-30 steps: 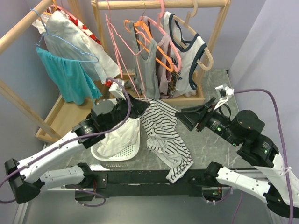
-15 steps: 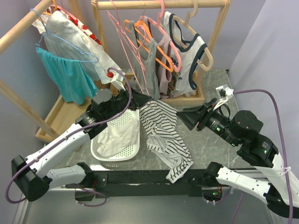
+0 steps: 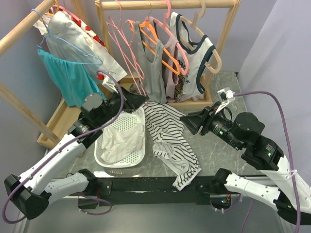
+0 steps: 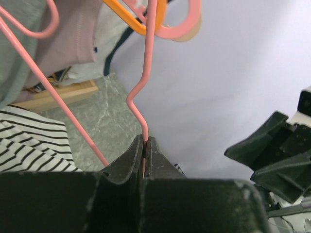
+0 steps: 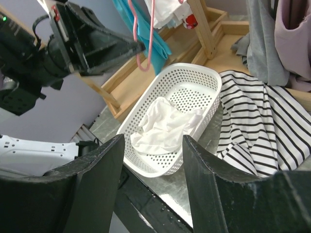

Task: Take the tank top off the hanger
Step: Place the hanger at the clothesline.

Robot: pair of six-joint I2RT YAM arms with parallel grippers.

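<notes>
I see pale lavender wall filling right side of frame, lighter than wall face behind, upper centre. Desk top grey, marbled with pale veins, slight sheen. Wooden rack upper centre: light timber, round top rail, slanted posts, flat base board on desk. Second wooden rack at left, its rail running diagonally across upper left corner, with low timber base frame beneath. Black rail along desk's near edge, bottom of frame. Light reads soft and even, shadows faint.

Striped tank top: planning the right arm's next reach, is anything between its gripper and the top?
Nothing visible. The open right gripper hovers beside the striped tank top, which lies uncovered on the table by the white basket.
</notes>
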